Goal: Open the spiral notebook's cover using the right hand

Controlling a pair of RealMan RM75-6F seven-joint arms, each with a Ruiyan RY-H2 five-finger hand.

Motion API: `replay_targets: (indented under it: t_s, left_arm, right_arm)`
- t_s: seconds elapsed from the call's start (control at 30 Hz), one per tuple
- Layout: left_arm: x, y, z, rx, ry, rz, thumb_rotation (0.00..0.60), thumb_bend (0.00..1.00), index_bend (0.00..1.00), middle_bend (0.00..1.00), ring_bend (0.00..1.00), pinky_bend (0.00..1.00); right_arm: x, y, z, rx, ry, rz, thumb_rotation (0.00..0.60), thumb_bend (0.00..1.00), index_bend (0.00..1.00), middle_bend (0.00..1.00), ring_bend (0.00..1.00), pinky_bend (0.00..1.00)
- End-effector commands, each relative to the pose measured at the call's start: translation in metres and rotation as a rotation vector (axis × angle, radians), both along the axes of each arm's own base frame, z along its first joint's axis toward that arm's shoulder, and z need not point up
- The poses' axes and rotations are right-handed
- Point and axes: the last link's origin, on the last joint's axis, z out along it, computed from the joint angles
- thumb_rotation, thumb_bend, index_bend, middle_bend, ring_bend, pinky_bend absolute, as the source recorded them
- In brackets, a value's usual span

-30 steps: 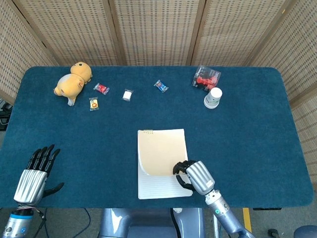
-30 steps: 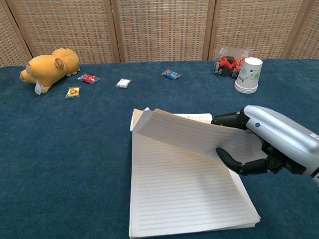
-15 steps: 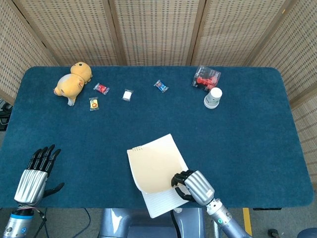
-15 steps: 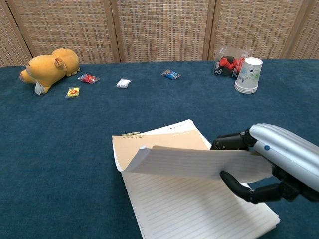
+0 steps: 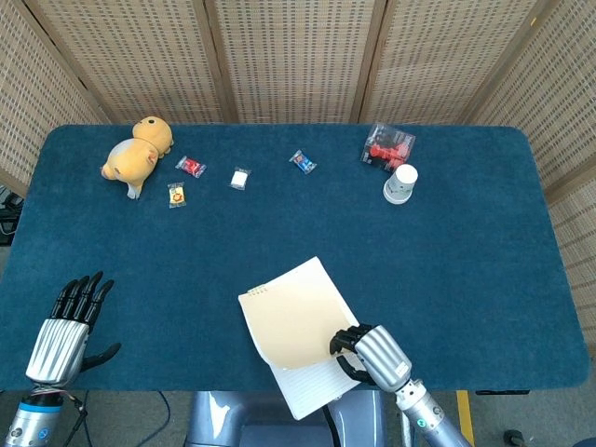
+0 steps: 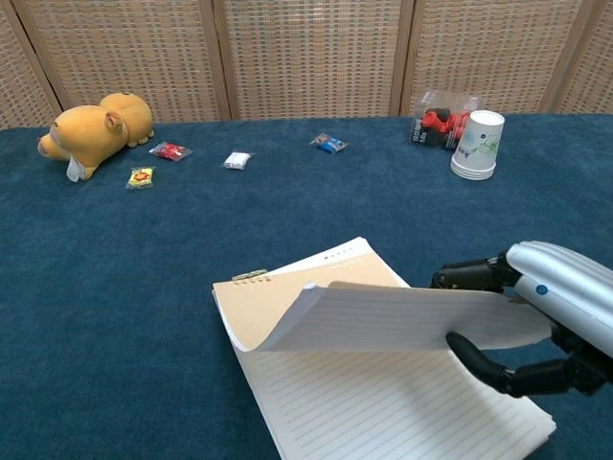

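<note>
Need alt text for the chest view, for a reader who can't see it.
The right hand holds the spiral notebook's tan cover lifted, lined pages showing beneath, on a blue table. Behind lie a plush toy, wrapped candies and a paper cup.

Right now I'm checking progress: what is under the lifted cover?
Under the cover, which the right hand holds, lined pages show. The sheets beneath them are hidden.

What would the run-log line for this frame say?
step: opening cover | right hand: pinches tan cover of spiral notebook, cover lifted, lined page exposed | left hand: idle, holds nothing | blue cloth table
</note>
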Motion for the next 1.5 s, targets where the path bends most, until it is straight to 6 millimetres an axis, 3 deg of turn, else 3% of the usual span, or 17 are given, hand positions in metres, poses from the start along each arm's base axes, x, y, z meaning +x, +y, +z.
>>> replay_targets:
  t_s: [0.03,0.9,1.5]
  left_arm:
    - [0.0,0.0,0.0,0.001,0.0,0.0,0.6,0.0,0.0,0.0,0.0,0.05]
    - [0.001,-0.001,0.0,0.001,-0.002,-0.004,0.6,0.0,0.0,0.0,0.0,0.05]
    - [0.002,-0.001,0.0,0.0,-0.003,-0.007,0.6,0.0,0.0,0.0,0.0,0.05]
  right_arm:
    - [-0.003,-0.002,0.002,-0.012,0.002,-0.019,0.6,0.79,0.69,0.71,0.6,0.68]
    - [-0.031,0.008,0.03,-0.026,0.073,-0.055,0.6,0.79,0.69,0.71,0.6,0.69]
    - [-0.045,0.028,0.035,-0.016,0.099,-0.058,0.6,0.79,0.69,0.71,0.6,0.69]
